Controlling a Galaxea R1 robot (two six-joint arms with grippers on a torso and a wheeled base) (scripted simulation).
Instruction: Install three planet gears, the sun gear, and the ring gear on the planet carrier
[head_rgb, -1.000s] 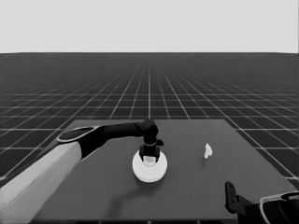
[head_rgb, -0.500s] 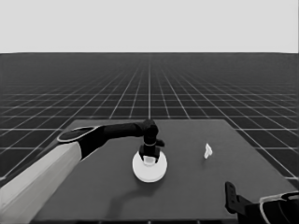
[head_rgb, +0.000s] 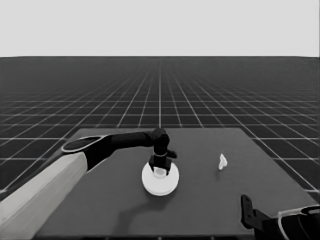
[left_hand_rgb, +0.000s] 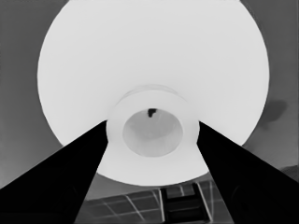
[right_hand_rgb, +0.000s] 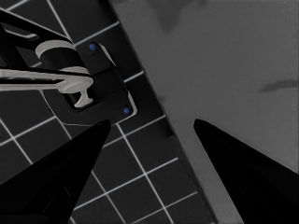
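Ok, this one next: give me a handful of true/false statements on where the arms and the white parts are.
1. The left gripper is at the raised hub of the larger round part. True; the left wrist view shows one finger on either side of the hub.
2. Loose gears lie on the table. False: none shows there.
3. The right gripper is over the larger round part. False: it waits at the table's near right corner.
4. A thin white piece stands apart, to the right of the larger round part. True.
5. The right fingers hold a part. False: nothing is between them.
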